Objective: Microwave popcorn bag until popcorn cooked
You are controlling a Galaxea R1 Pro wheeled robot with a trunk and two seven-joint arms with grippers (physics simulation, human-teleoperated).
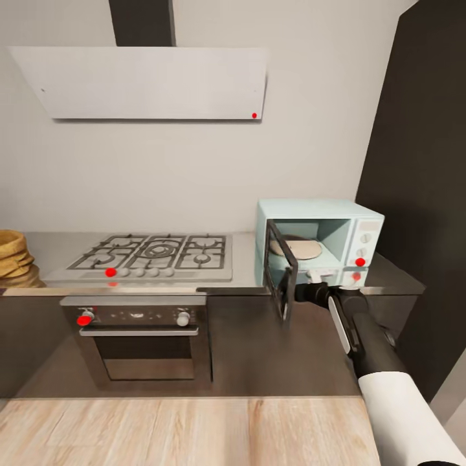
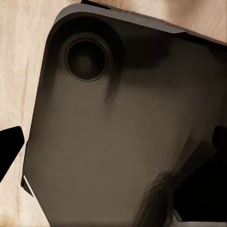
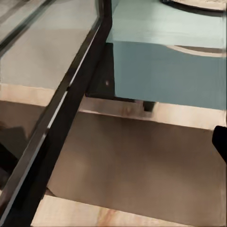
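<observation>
The pale mint-blue microwave (image 1: 336,223) stands on the grey countertop (image 1: 244,259) at the right. Its dark glass door (image 1: 283,278) is swung out towards me, and a round turntable (image 1: 296,248) lies inside. My right gripper (image 1: 310,285) sits just below the microwave's front, beside the door's lower edge. The right wrist view shows the door frame (image 3: 71,85), the mint body (image 3: 170,71) and one fingertip (image 3: 220,142), with nothing held. A tan-brown popcorn bag (image 1: 14,260) sits at the far left, cut by the frame. My left gripper (image 2: 113,142) hangs open over my own dark base.
A gas hob (image 1: 155,255) lies mid-counter, with the built-in oven (image 1: 139,336) under it and the white hood (image 1: 149,81) above. A tall dark cabinet (image 1: 421,162) rises right of the microwave. Wooden floor (image 1: 162,427) runs along the cabinet fronts.
</observation>
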